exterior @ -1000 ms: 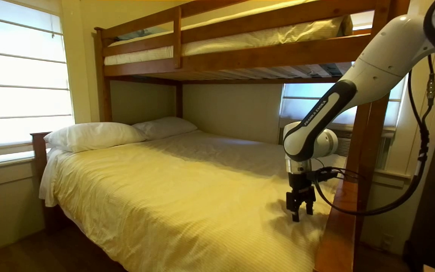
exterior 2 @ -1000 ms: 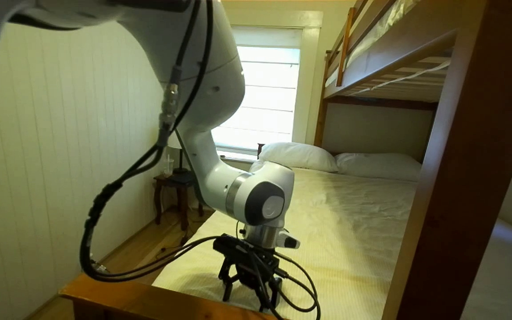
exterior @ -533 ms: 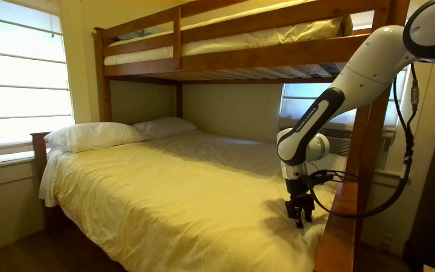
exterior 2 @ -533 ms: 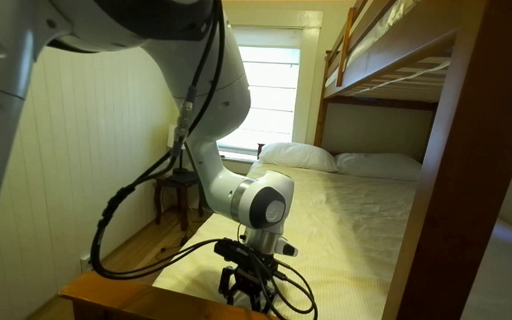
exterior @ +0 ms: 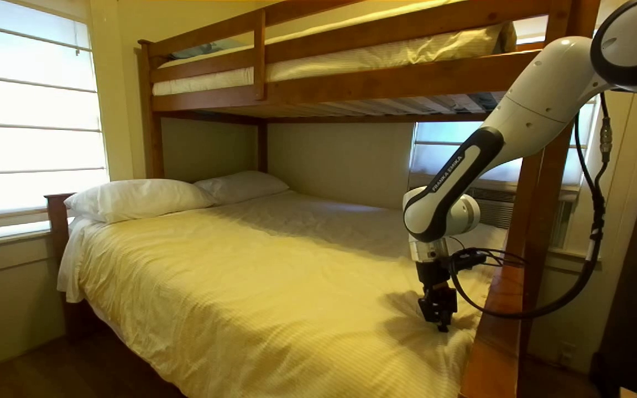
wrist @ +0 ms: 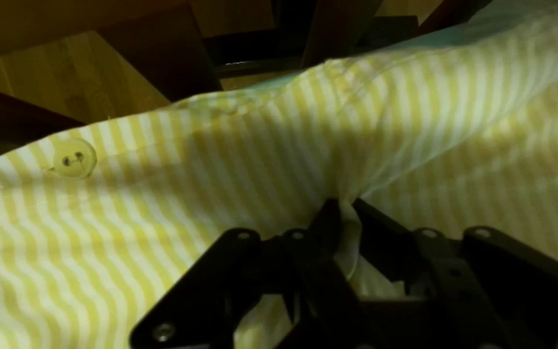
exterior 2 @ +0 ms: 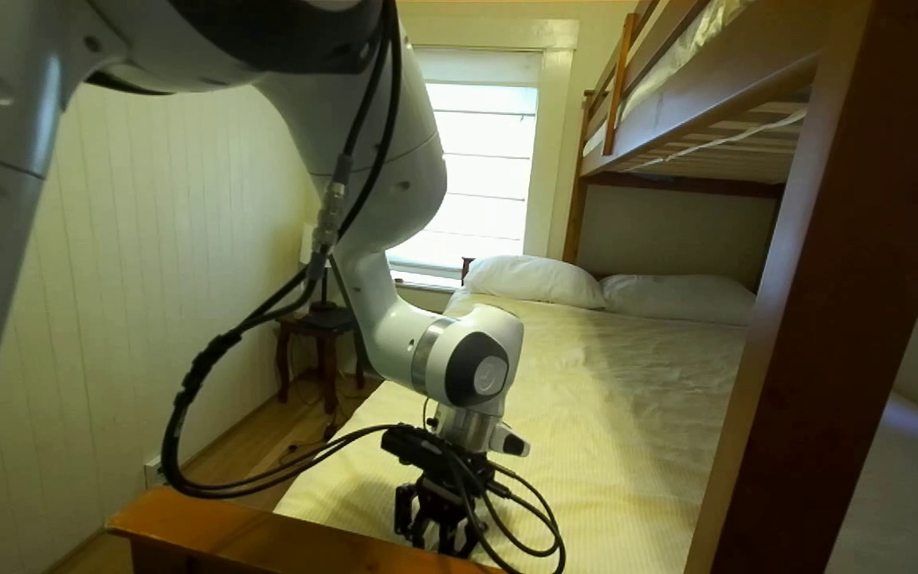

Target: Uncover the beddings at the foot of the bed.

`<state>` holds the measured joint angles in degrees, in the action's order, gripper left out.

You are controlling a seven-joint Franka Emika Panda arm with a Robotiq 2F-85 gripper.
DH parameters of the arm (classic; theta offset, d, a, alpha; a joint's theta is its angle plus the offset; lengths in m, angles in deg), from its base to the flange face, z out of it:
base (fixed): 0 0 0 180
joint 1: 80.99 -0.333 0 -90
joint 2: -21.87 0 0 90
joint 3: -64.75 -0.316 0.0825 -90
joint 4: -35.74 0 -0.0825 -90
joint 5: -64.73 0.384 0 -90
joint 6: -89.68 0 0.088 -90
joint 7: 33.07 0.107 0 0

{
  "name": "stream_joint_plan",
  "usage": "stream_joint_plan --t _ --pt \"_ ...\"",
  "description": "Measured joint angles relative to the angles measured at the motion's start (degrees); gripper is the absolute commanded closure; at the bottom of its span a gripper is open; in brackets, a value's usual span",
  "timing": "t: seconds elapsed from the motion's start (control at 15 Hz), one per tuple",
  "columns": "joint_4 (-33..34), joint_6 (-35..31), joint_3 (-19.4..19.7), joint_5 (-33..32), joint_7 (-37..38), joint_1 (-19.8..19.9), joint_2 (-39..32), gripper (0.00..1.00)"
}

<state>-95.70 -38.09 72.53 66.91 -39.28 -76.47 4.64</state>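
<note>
Just inside the footboard [exterior 2: 268, 536] of the lower bunk [exterior: 57, 218], the gripper [wrist: 346, 208] pinches a fold of the striped blanket [exterior: 230, 287], its fingers [wrist: 325, 228] nearly meeting. Creases fan out from the grip; close up the cloth carries wavy yellow and white stripes. By the hem [wrist: 133, 128] at the footboard end sits a pale button [wrist: 74, 158], which the wrist view alone shows. Away from the footboard the blanket looks pale yellow, softly rumpled, partly in grey shade, spread up to near the white pillows [exterior: 139, 200] at the opposite end. In an exterior view the footboard partly hides the gripper's tips, and the hem cannot be made out in either exterior view. Dark wooden bars [wrist: 162, 53] beyond the hem are dim, and a bluish-green strip [wrist: 436, 39] there is too unclear to name. The robot arm [exterior 2: 395, 175], reaching over the footboard, is cut off at the edge in both exterior views. Well beyond the footboard, a side table [exterior 2: 328, 363] appears in an exterior view only, its lamp [exterior 2: 309, 241] partly behind the arm; a slatted grille [exterior: 498, 210] likewise appears only in an exterior view.
</note>
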Motion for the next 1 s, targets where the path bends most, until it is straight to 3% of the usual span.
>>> stream_joint_plan --t 0.53,1.0 --pt "1.29 -0.01 -1.0 0.79 0.0 0.69 1.36 0.97" --pt "12.51 -0.45 -3.33 -1.81 -0.04 -0.32 4.38 0.97"
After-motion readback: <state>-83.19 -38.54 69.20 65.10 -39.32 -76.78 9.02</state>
